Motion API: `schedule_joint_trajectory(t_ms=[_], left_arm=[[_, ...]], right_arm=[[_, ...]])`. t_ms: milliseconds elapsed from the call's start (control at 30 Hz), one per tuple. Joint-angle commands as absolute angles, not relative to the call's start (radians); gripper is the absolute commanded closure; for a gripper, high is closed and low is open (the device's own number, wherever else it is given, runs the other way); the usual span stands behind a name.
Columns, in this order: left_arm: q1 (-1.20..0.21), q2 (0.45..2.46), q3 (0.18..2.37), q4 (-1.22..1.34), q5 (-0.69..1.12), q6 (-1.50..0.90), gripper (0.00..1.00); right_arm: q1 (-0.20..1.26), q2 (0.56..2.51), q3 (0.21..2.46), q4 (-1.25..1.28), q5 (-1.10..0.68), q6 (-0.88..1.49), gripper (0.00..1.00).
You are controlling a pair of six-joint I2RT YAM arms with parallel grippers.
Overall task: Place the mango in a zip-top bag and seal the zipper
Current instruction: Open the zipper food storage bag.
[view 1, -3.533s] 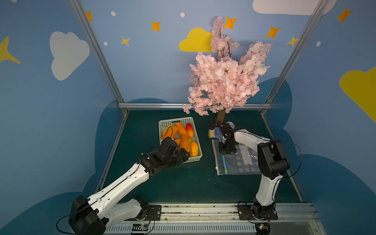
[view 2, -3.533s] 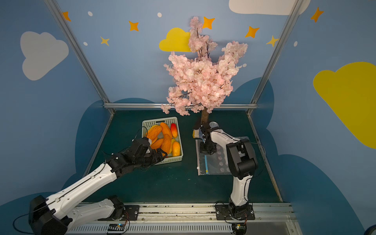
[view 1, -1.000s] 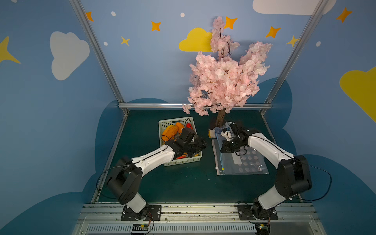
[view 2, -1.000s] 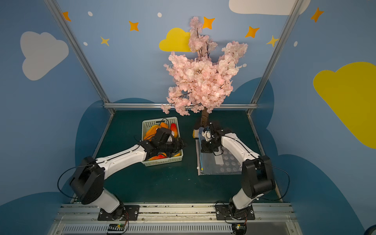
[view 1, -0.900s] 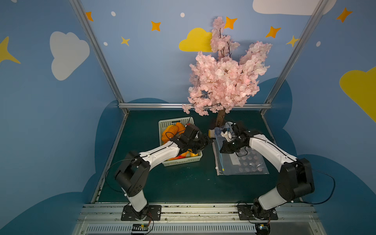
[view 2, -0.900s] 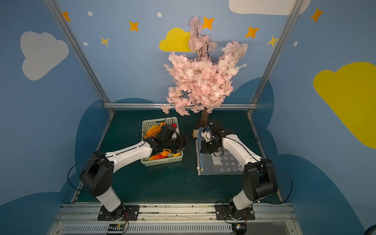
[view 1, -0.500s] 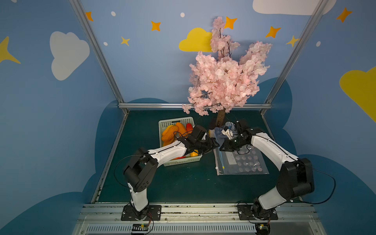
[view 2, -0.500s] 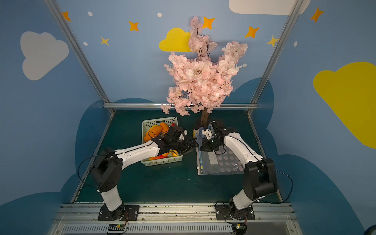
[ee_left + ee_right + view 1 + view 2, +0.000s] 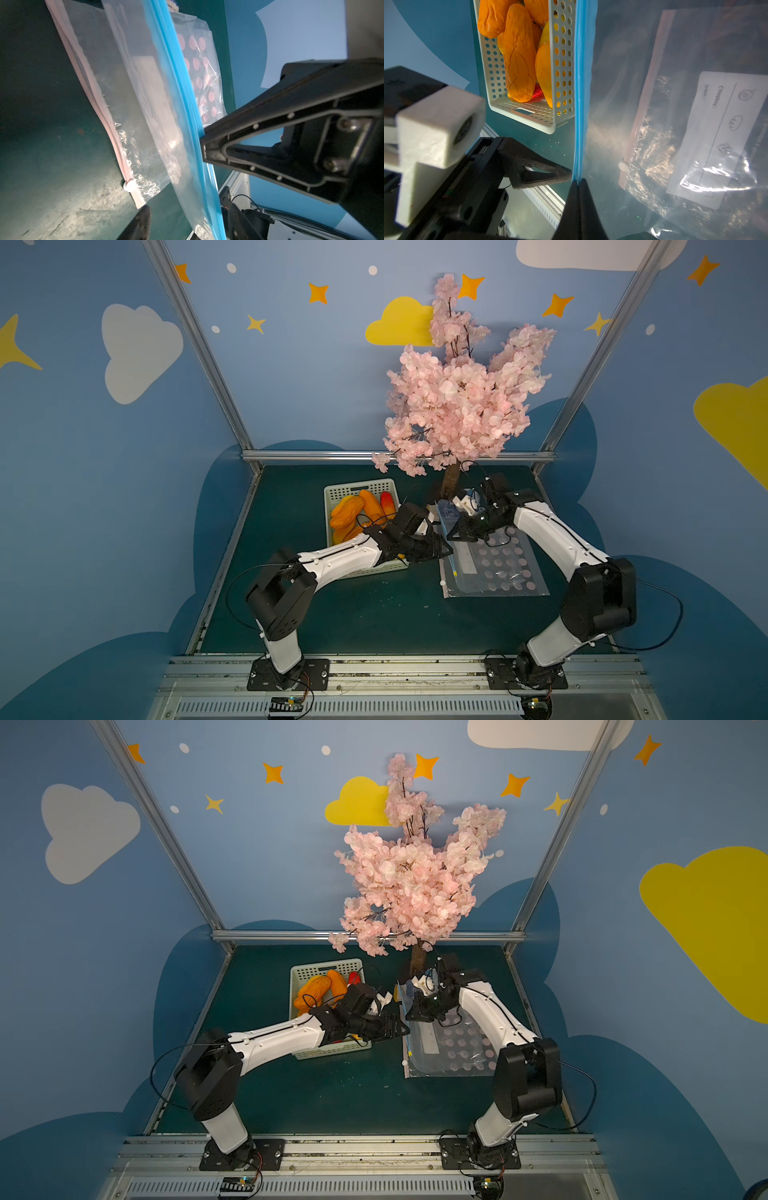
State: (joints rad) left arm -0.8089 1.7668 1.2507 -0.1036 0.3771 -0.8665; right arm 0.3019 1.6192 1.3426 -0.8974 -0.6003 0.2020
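Green counter [image 9: 353, 614]: right end effector [image 9: 578, 182] pinches bag [image 9: 494, 568] at blue zipper [image 9: 578, 104]; left end effector [image 9: 444, 547], jaws apart, straddles it. Likely bag-opening step; next, left grips, spreads mouth.

Left arm [image 9: 345, 558], right arm [image 9: 552, 537]: white shells, black joints, loose black cables [image 9: 680, 614]. Left gripper [image 9: 444, 549] fingers [image 9: 270, 124] black, triangular, screwed.

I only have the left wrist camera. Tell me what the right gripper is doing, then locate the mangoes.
Observer: The right gripper is shut on the zip-top bag at its blue zipper strip, holding that edge up off the table.
Operator: Now the mangoes.
Observer: The mangoes lie piled in the white basket, beside the bag on the robot's left.
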Motion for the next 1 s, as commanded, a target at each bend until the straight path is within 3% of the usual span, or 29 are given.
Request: schedule_joint_trajectory(t_ms=[0, 267, 700, 800, 867, 967], left_arm=[[-0.807, 1.789, 1.285, -0.175, 0.361, -0.806, 0.48], [-0.806, 1.795, 1.288, -0.17, 0.35, -0.797, 0.59], [-0.808, 1.845, 1.341, -0.197, 0.307, -0.804, 0.64], [-0.807, 1.85, 1.347, -0.196, 0.291, -0.806, 0.76], [-0.808, 1.844, 1.349, -0.196, 0.286, -0.815, 0.95], [-0.808, 1.809, 1.324, -0.163, 0.272, -0.846, 0.97]], right_arm=[[0.3, 1.628, 1.361, -0.937, -0.616, 0.196, 1.0], [0.299, 1.632, 1.372, -0.945, -0.623, 0.19, 1.0], [0.324, 1.62, 1.376, -0.947, -0.637, 0.213, 1.0], [0.329, 1.61, 1.373, -0.952, -0.629, 0.216, 1.0], [0.327, 1.603, 1.37, -0.961, -0.609, 0.213, 1.0], [0.326, 1.585, 1.362, -0.967, -0.548, 0.219, 1.0]])
